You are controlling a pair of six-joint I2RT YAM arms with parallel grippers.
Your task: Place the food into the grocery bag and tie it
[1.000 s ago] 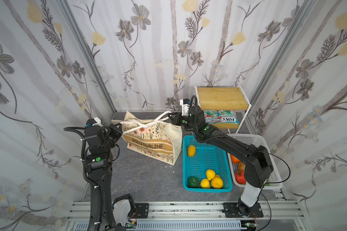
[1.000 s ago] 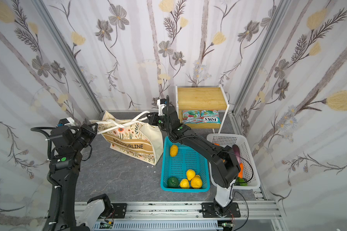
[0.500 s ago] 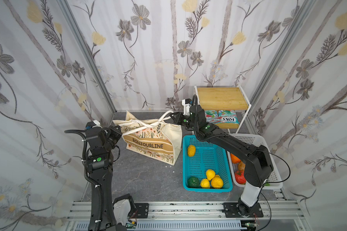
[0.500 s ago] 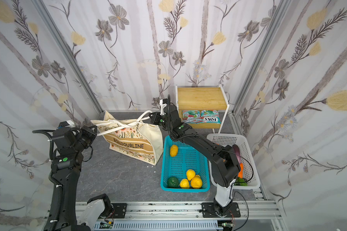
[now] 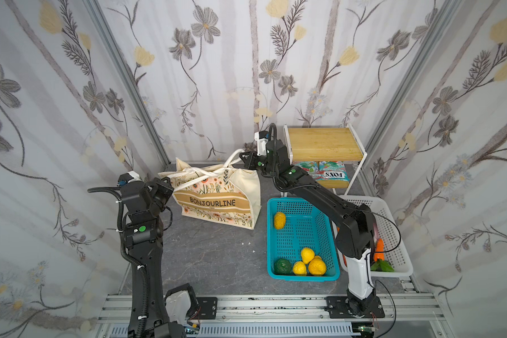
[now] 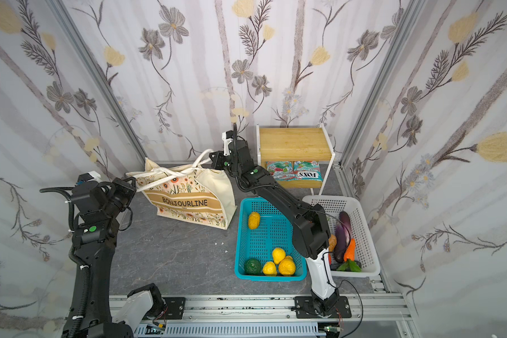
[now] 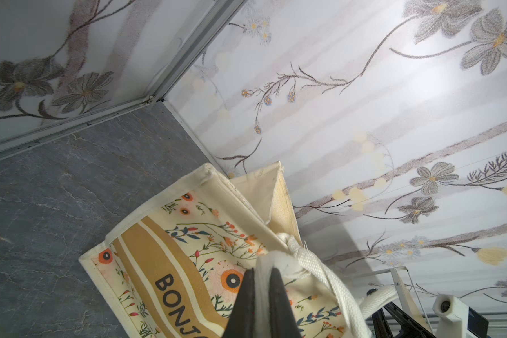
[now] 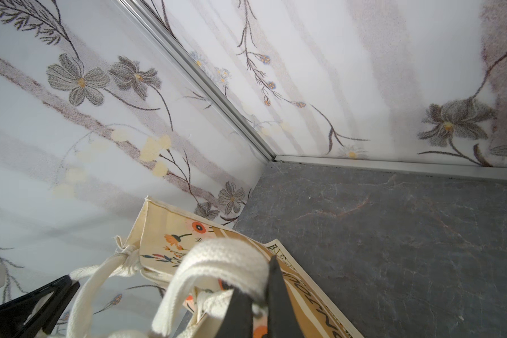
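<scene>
As the left pincer (image 5: 167, 187) and right pincer (image 5: 244, 159), each pinching the rope handles (image 5: 201, 172), tug, the grocery bag (image 5: 217, 202) shifts slightly with them. The crossed ropes look taut, so the knot is probably tightening.

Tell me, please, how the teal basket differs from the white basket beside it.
The teal basket holds yellow fruits and one dark green fruit; the white basket holds a long purple eggplant and an orange carrot. The teal basket sits next to the grocery bag; the white basket sits farther from it, by the wall. Both are perforated, rectangular, open-topped plastic baskets.
</scene>
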